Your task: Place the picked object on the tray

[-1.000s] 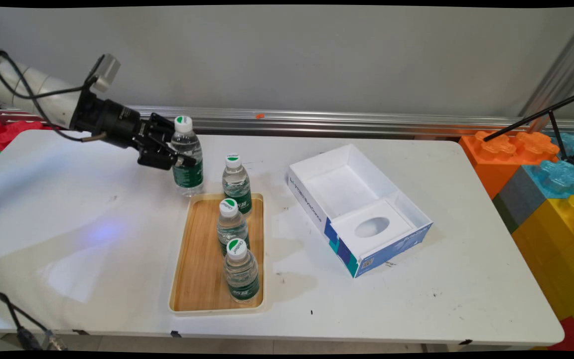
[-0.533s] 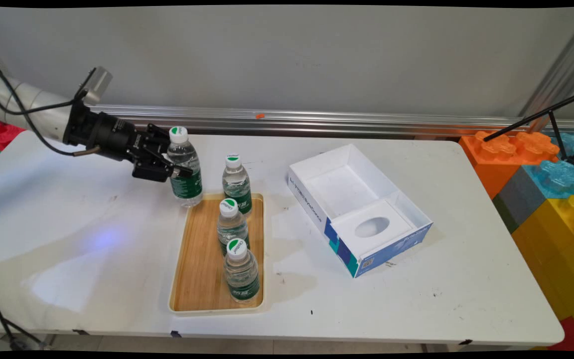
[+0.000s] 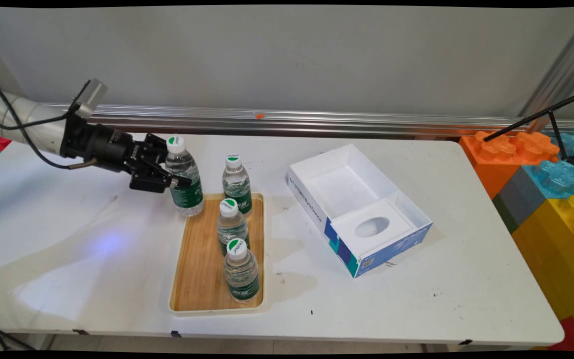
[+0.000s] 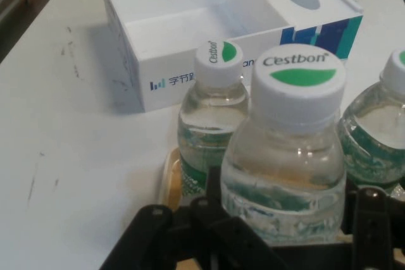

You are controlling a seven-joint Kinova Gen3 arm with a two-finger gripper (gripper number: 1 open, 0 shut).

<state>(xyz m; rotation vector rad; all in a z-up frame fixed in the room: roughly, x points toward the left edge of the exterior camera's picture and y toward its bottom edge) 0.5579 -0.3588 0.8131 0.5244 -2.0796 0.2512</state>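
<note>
Main view is showing four water bottles total: three standing in a row on the wooden tray (image 3: 195, 279), and a fourth bottle (image 3: 183, 177) that the pincer (image 3: 170, 174) is pinching around its middle, just at the tray's far left corner. There's one tray, one open white and blue box (image 3: 357, 209) sitting to the right on the white surface (image 3: 68, 239), well apart from the pincer. In the hand view the held bottle (image 4: 288, 156) is filling the middle, sitting between the black fingers (image 4: 370, 219), with the box (image 4: 209, 36) lying behind it.
</note>
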